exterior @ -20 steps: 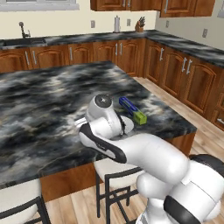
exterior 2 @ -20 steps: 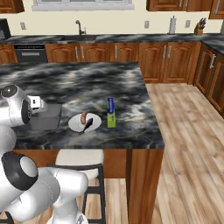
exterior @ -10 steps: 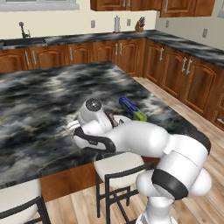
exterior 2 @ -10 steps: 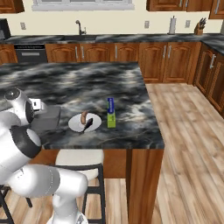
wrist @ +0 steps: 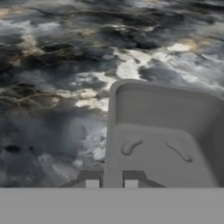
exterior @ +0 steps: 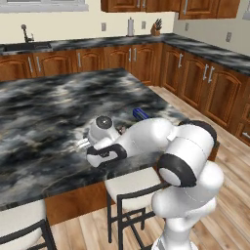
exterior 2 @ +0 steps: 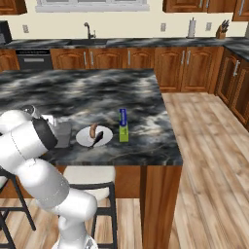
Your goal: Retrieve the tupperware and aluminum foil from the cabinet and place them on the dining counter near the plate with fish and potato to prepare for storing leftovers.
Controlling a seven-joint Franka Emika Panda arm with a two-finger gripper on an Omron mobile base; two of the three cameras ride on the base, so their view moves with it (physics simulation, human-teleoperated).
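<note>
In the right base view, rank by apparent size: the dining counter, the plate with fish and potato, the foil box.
1. dining counter, by far the largest.
2. plate with fish and potato.
3. aluminum foil box: about as long as the plate is wide, but much narrower.

Bench: black-and-grey marbled top, brown wood base. Tupperware: plain grey. Plate: white, brownish food on it. Foil box: blue, green end. Stool cushion: white. Floor: light wood planks. Wall cabinets: reddish-brown.
</note>
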